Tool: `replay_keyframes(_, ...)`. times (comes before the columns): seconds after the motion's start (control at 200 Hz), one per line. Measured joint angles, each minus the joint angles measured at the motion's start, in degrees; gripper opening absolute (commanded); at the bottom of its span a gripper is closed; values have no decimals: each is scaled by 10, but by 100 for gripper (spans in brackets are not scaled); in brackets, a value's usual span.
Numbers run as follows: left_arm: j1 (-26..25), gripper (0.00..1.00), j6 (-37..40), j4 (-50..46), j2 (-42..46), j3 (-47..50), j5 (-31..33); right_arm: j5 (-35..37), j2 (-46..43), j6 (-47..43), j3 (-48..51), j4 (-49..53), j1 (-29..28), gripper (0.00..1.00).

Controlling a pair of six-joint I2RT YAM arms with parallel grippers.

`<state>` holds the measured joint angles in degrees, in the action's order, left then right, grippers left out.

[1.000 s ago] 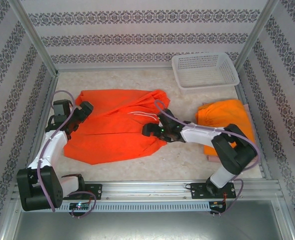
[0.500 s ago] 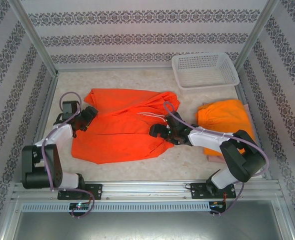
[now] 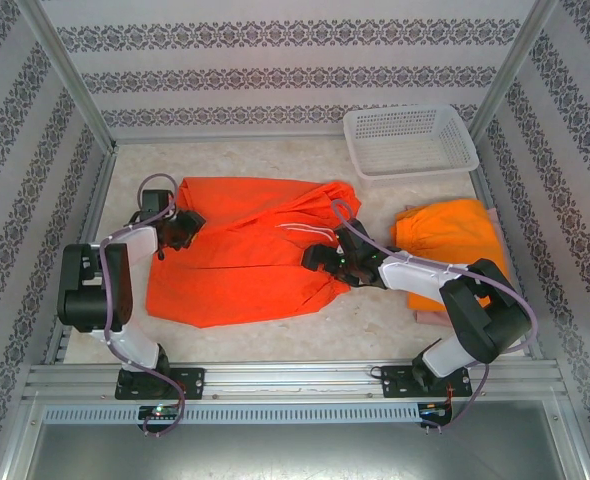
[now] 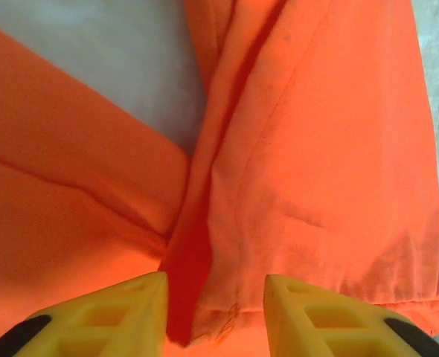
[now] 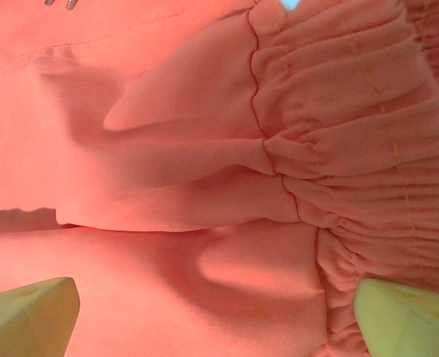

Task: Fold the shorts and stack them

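Bright orange shorts (image 3: 240,255) lie spread flat mid-table, with the gathered waist (image 5: 368,126) to the right and a white drawstring (image 3: 300,232) on top. My left gripper (image 3: 180,232) sits at the shorts' left leg edge. It is closing, and a hem fold (image 4: 216,312) of the shorts (image 4: 316,149) lies between its yellow fingers (image 4: 123,316). My right gripper (image 3: 322,260) rests low over the cloth beside the waist, its jaws wide open on smooth fabric (image 5: 204,297). A folded orange pair (image 3: 445,238) lies at the right on a dusty pink one (image 3: 430,318).
A white mesh basket (image 3: 410,140) stands at the back right. Patterned walls and metal posts (image 3: 70,75) close in the table. Bare tabletop (image 3: 245,165) shows behind the shorts and along the front rail (image 3: 295,375).
The spread shorts have shifted right and slightly back. My left gripper moved down and right along their left edge as its arm swung back. My right gripper shifted a little right.
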<state>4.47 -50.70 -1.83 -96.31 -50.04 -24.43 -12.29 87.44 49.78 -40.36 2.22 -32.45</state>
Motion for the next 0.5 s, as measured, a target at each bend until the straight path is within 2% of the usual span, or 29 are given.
replay_keyframes(0.065,-4,27,-3,3,-13,-11,-4,-2,1,-2,0,-1,3,98)
replay_keyframes(0.24,-7,0,-11,12,-43,-40,-11,-9,3,-4,0,-4,9,98)
replay_keyframes(0.38,-7,0,-12,-3,-65,-97,-8,-14,5,-7,1,-7,13,98)
replay_keyframes(0.5,-6,0,-6,-38,-100,-228,10,-20,5,-8,5,-13,16,98)
